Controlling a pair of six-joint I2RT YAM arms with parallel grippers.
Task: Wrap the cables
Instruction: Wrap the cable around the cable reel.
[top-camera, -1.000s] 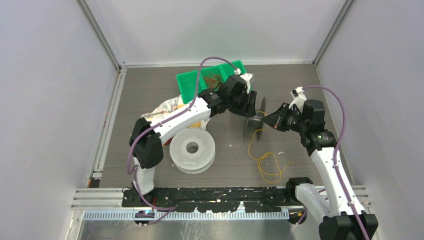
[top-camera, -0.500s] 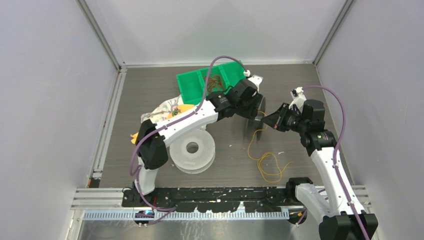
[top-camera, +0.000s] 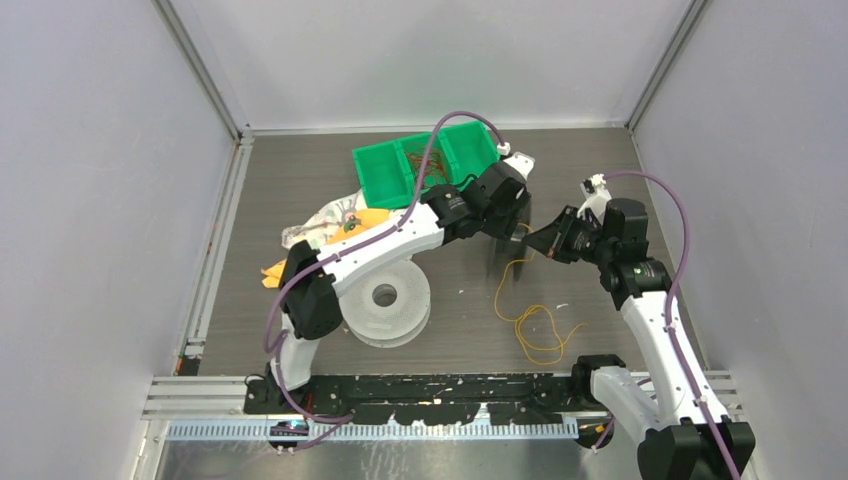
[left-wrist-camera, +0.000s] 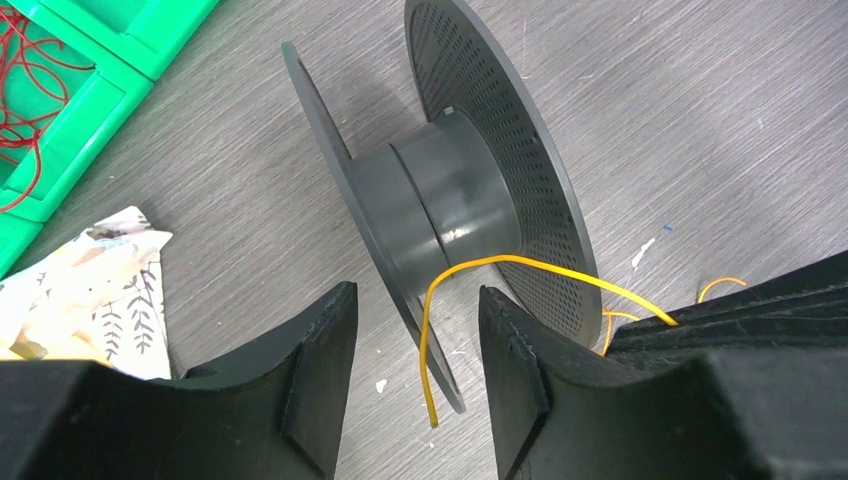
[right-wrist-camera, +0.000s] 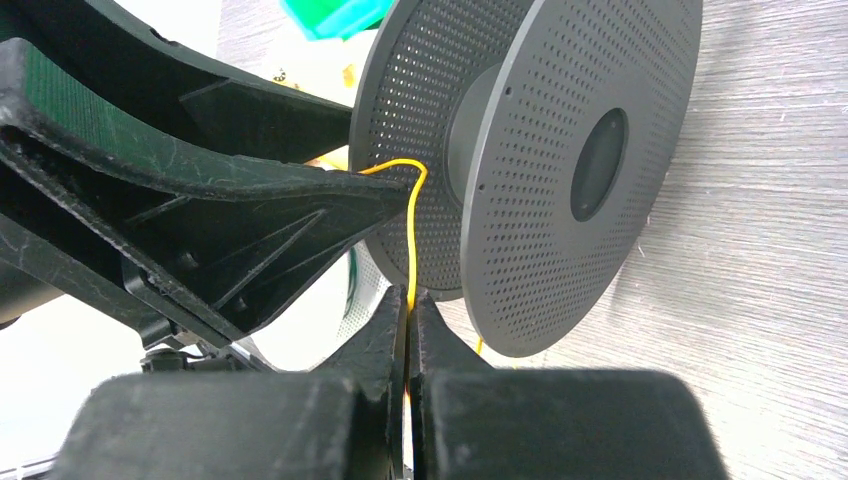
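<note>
Our right pincer pinches the yellow cable, which rises just ahead of it to the grey spool hub; our left pincer stands spread around its loose end. Light, springy, likely slippery: we would hold it near the hub

a robotics lab cell; white enclosure walls, aluminium framing, grey wood-grain table.

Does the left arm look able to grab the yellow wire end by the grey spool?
Probably yes: the left gripper is open, and the end of the yellow cable appears between its fingers, with nothing in front.
</note>
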